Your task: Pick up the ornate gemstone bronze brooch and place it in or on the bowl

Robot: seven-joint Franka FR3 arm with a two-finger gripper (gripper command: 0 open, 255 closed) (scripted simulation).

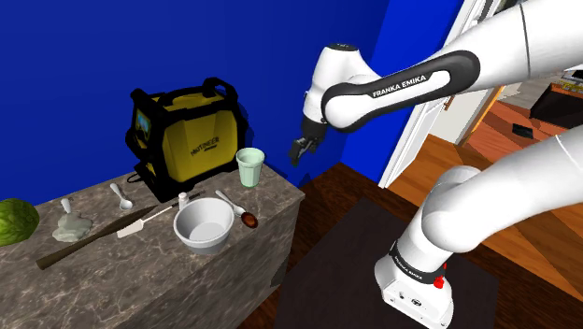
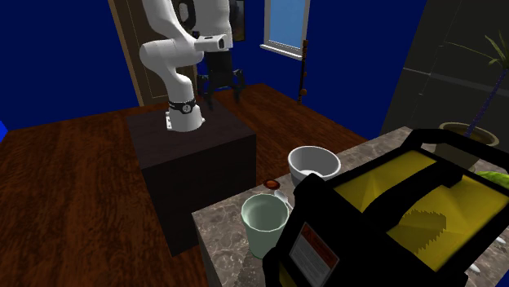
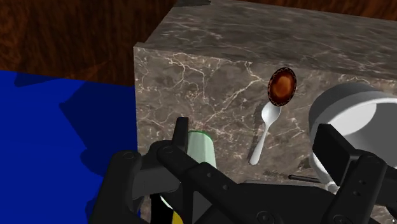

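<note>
- While the gripper (image 1: 301,150) is being held in the air off the end of the counter (image 1: 140,280), well apart from everything on it, its two black fingers (image 3: 130,184) are being kept spread, with nothing between them.
- The brooch (image 3: 282,86) is being shown as a flat oval: a glossy red-brown stone at the middle, framed by a dark bronze rim with a finely scalloped edge.
- It is being seen lying flat on the marbled counter top, near the end closest to the gripper, just beside the bowl (image 1: 201,241) on the shoulder view's right.
- Its long axis is being seen roughly in line with a white spoon (image 3: 264,133), whose scoop end is lying just beside it; neither end of the oval can be told from the other.
- The bowl is being shown upright and white, its plain pale inside being turned upward.
- A pale green cup (image 1: 249,166) is standing upright near the counter's corner, beside a yellow and black machine (image 1: 187,131); its pale inner wall is being shown.
</note>
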